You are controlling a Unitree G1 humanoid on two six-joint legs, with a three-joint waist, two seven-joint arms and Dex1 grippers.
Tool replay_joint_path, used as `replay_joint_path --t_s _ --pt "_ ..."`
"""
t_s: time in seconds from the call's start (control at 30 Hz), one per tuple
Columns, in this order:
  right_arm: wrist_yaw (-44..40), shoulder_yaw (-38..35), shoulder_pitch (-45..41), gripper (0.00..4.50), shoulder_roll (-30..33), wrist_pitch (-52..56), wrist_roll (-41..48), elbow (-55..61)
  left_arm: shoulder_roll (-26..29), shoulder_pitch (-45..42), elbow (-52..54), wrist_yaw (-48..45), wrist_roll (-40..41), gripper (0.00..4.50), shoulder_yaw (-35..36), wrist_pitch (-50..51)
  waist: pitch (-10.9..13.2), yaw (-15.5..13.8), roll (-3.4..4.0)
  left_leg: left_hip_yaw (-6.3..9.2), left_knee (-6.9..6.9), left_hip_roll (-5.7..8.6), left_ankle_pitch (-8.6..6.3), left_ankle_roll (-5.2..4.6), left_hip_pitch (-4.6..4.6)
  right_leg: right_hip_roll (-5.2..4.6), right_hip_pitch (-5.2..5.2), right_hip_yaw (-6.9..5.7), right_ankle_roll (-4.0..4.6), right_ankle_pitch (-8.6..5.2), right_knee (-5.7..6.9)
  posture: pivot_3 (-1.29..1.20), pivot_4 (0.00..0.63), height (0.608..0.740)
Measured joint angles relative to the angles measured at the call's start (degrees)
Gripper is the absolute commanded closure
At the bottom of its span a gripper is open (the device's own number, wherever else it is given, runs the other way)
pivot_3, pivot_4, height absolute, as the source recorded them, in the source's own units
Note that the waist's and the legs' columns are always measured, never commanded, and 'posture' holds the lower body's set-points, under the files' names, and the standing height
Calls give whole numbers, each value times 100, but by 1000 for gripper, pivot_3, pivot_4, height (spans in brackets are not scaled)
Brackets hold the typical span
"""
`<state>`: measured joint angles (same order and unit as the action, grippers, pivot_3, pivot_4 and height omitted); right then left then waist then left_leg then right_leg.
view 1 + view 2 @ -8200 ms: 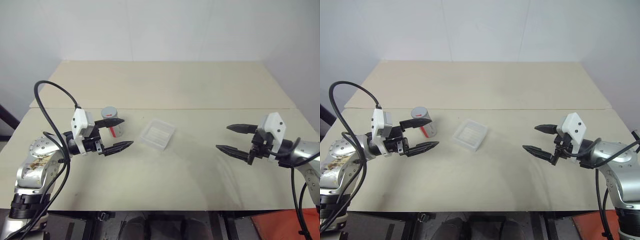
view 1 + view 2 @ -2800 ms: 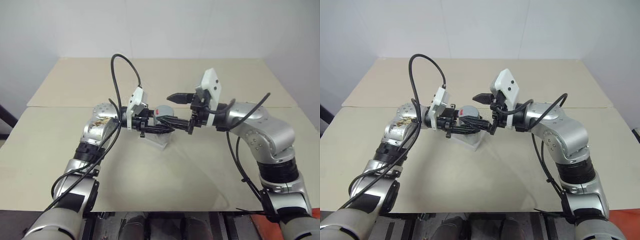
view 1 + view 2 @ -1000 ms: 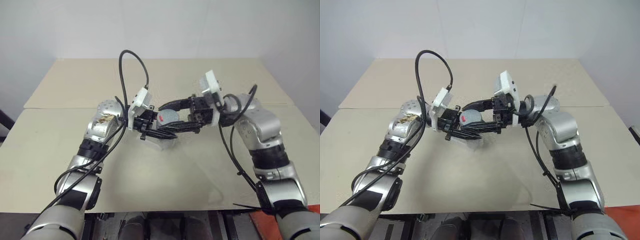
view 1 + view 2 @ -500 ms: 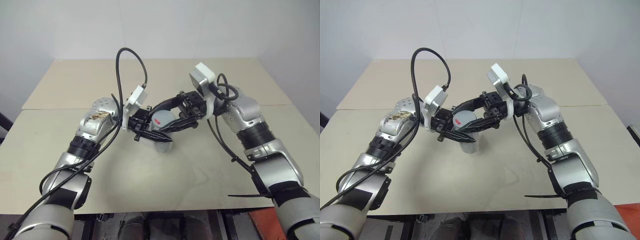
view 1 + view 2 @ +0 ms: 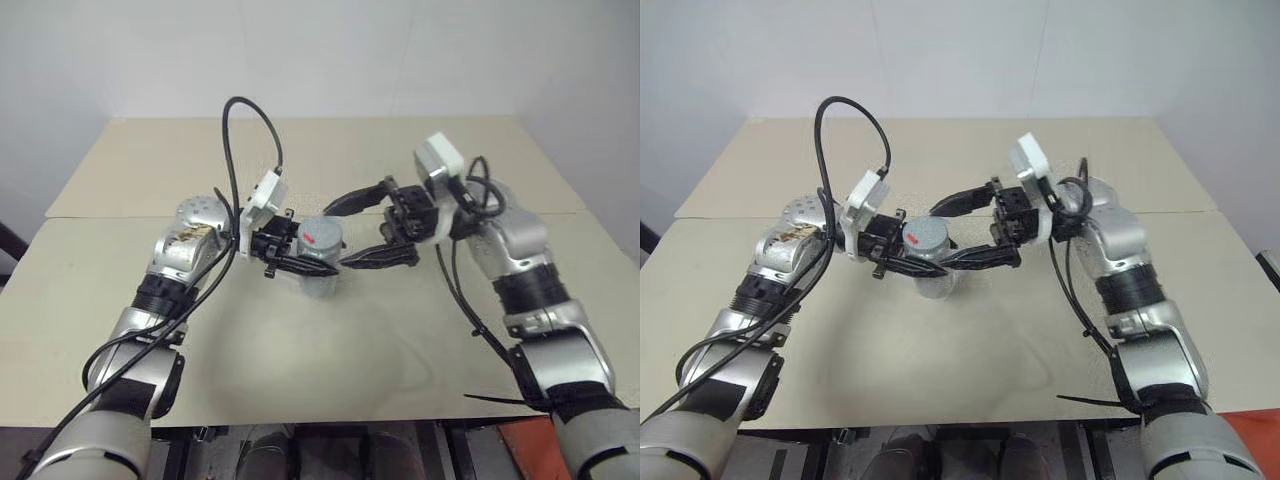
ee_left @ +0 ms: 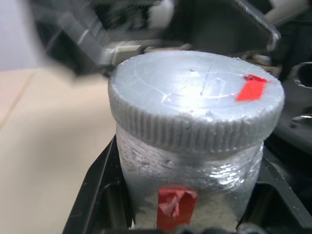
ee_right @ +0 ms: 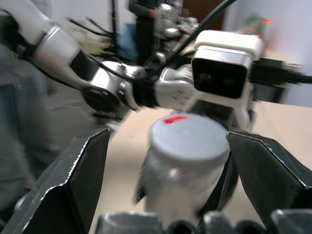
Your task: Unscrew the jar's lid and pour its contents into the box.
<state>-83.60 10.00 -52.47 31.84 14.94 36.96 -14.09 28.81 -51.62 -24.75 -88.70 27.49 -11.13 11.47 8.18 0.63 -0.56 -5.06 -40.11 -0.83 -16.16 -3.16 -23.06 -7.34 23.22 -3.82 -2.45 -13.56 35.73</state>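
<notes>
Beige table [image 5: 400, 330] under white walls: the jar [image 5: 318, 262], its grey lid [image 5: 321, 235] on, is held above the table's middle, clamped by the left gripper [image 5: 300, 262]. Just right, the right gripper [image 5: 360, 228] stands spread wide around the lid without touching. Beneath the jar lies the box [image 5: 322, 291].

Both arms are bent inward so the wrists face each other at mid-scene. The left end effector [image 5: 305, 265] is clamped on the jar [image 5: 321, 243]. The right end effector [image 5: 352, 231] is spread wide, fingers flanking the lid [image 7: 189, 137] without contact.
</notes>
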Motion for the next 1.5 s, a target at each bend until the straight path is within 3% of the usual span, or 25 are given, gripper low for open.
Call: replay_joint_path --t_s 0.33,0.6,1.1,1.5 --pt "2691 -810 1065 73 220 1223 -308 2288 -236 116 -136 1318 -583 2496 444 -162 0 7 0 -4 1 1 0 0 1 -5 1 1 0 0 3 0 150 740" --pt "3975 -434 957 73 -428 1948 -620 2948 -432 206 -98 1303 -589 2496 471 -126 0 9 0 -8 2 6 1 1 5 -4 0 2 0 0 4 0 150 740" --pt "4237 57 599 73 -931 2013 -1308 2376 -481 205 -88 962 -570 2496 505 -37 0 23 0 -7 5 7 1 1 5 -4 1 1 0 0 4 0 150 740" --pt "3838 59 581 73 -836 1932 -1301 2257 -355 205 -81 693 -543 2496 512 40 0 24 0 -6 5 7 1 1 5 -4 1 1 0 0 4 0 150 740"
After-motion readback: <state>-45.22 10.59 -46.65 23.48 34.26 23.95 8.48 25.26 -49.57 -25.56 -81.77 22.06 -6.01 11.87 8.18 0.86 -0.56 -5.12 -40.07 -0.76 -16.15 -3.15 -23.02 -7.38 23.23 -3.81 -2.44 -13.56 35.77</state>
